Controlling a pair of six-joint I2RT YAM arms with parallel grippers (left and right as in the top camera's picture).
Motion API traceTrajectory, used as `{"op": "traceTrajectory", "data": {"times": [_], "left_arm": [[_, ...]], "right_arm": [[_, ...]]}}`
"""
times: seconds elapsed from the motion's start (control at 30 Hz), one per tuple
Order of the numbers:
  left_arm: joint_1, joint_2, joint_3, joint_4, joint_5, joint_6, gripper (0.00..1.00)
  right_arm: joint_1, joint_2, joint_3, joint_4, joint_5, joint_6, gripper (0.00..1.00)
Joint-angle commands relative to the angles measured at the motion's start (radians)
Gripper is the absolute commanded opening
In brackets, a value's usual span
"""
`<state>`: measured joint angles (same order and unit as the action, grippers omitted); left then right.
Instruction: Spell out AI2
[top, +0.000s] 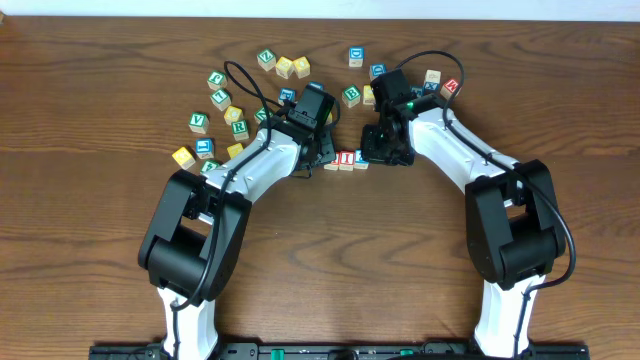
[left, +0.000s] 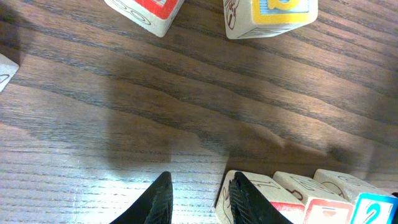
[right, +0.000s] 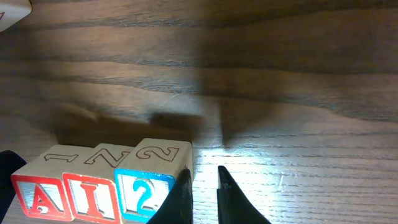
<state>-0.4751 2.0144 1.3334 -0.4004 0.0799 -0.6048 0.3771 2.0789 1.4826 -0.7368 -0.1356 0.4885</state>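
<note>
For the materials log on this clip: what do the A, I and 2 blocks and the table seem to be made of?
A block, I block and 2 block: likely wood. The tops are pale and unpainted with outlined characters, and the fronts are printed in glossy red or blue. Table: dark wood or wood-look laminate. Grain lines show, with a slight sheen under the light.

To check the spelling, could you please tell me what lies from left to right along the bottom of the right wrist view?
red-faced wooden letter A block → red-faced wooden letter I block → blue-faced wooden number 2 block → right gripper, its black fingers just right of the row.
</note>
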Motion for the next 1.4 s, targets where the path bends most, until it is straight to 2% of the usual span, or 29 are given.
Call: {"op": "traceTrajectory", "data": {"times": [0.0,0.2,0.37,0.67,0.93,1.07,1.2,1.37], "left_arm": [[-0.004,0.005,-0.006,-0.017,0.029,0.005,0.31],[-0.004,0.005,-0.006,-0.028,0.033,0.005,0.31],[-0.004,0.005,-0.006,-0.022,0.032,0.005,0.31],[-0.001,0.005,-0.006,-0.013,0.032,0.005,0.31],[0.038,0.001,-0.005,-0.017,0.032,0.005,0.31],[0.076,-0.038,-0.005,-0.012,0.032,0.012,0.31],[0.106,-0.065,-0.005,0.005,0.028,0.093,0.31],[0.117,-0.066,-0.005,0.001,-0.068,0.114,0.31]], "right_arm": [[0.01,-0.007,0.027,-0.001,-0.02,-0.014,0.12],[0.01,-0.01,0.034,-0.03,0.013,-0.014,0.19],[0.01,-0.011,0.037,-0.038,0.026,-0.014,0.19],[0.008,-0.013,0.074,-0.09,0.085,-0.014,0.13],[0.008,-0.013,0.093,-0.111,0.125,-0.014,0.14],[0.008,-0.013,0.105,-0.073,0.126,-0.015,0.1],[0.009,-0.012,0.105,-0.003,0.12,-0.015,0.06],[0.031,-0.007,0.103,0.063,0.118,-0.015,0.02]]}}
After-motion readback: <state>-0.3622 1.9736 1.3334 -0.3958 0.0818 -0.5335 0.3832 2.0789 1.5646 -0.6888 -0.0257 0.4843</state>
